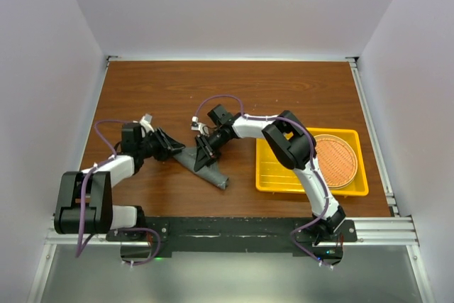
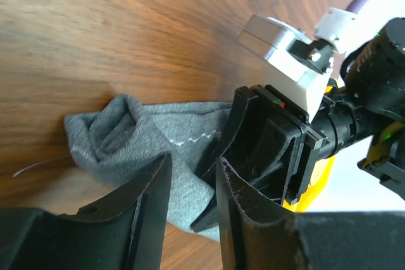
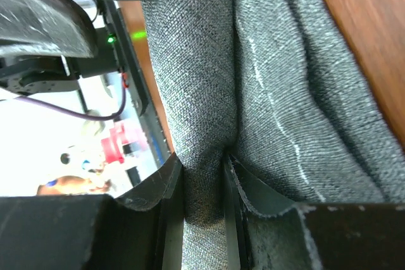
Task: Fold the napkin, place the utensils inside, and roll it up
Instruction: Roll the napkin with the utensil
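Observation:
The dark grey napkin [image 1: 213, 173] lies bunched into a narrow, slanted roll on the wooden table between the two arms. My right gripper [image 1: 205, 155] comes down on its upper middle and is shut on a thick fold of the napkin [image 3: 285, 93], which fills the gap between the jaws of the right gripper [image 3: 202, 188]. My left gripper [image 1: 177, 150] sits at the roll's left end. In the left wrist view the left gripper [image 2: 193, 178] is open, with the napkin [image 2: 126, 137] lying beyond the gap and nothing pinched. The utensils are hidden.
A yellow tray [image 1: 284, 175] stands to the right of the napkin, with a round woven orange-brown mat [image 1: 337, 161] in its right half. White walls enclose the table on the left, the back and the right. The right arm's elbow overhangs the tray's left part.

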Robot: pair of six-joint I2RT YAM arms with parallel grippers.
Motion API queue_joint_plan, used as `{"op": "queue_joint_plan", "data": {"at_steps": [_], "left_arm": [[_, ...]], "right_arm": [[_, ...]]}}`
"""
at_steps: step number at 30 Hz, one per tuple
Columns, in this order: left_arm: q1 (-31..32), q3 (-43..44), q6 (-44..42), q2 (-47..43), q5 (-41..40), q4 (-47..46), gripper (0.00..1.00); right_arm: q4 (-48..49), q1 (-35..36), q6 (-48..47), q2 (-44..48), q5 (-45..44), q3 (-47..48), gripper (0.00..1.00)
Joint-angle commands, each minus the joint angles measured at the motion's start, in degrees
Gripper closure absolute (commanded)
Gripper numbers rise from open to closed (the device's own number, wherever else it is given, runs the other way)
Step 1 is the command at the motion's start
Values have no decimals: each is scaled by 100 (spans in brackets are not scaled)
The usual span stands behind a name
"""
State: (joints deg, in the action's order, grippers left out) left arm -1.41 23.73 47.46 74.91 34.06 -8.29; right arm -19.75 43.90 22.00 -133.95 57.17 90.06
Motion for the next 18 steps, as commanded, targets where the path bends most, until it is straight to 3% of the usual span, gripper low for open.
{"op": "queue_joint_plan", "data": {"at_steps": [1, 7, 16, 18], "left_arm": [[307, -105, 359, 330, 223, -1182, 62], [563, -745, 711, 866, -109, -2228, 65], [598, -1616, 544, 1974, -471, -3992, 71], [598, -1608, 589, 1992, -584, -3821, 71]], "right_arm": [[-214, -48, 164, -439, -706, -375, 96], [-441, -83, 112, -386, -952, -270, 93], [-1145, -83, -327, 201, -1682, -59, 64], [-1381, -75, -459, 360, -1909, 2, 56]]}}
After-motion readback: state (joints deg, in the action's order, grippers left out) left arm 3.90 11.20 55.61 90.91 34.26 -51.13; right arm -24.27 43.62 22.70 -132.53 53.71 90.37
